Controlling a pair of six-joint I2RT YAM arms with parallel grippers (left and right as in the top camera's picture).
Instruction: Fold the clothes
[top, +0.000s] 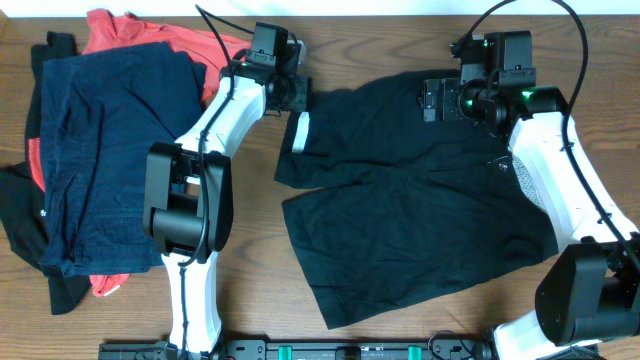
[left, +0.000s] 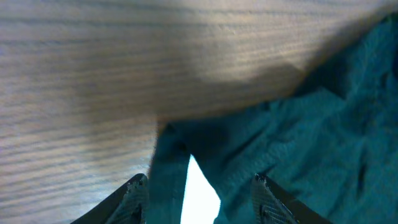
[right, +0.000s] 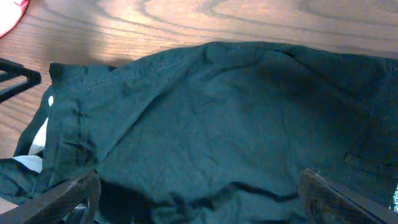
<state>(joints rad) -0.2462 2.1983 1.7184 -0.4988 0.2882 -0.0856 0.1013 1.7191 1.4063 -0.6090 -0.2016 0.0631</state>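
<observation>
The black shorts (top: 420, 220) lie spread flat on the table right of centre, with a strip of pale white lining (top: 301, 131) showing at their upper left corner. My left gripper (top: 297, 97) is open at that corner. In the left wrist view (left: 200, 198) its fingers straddle a fold of the dark fabric (left: 298, 143) and the white lining (left: 200, 196). My right gripper (top: 440, 100) is open and empty over the shorts' far edge. In the right wrist view (right: 199, 186) its fingers are spread wide well above the black cloth (right: 224, 118).
A pile of other clothes lies at the left: a navy garment (top: 110, 150) on top, coral-red (top: 125, 35) and black (top: 20, 225) beneath. Bare wooden table (top: 360, 45) runs along the far edge. A black rail (top: 330, 350) lines the near edge.
</observation>
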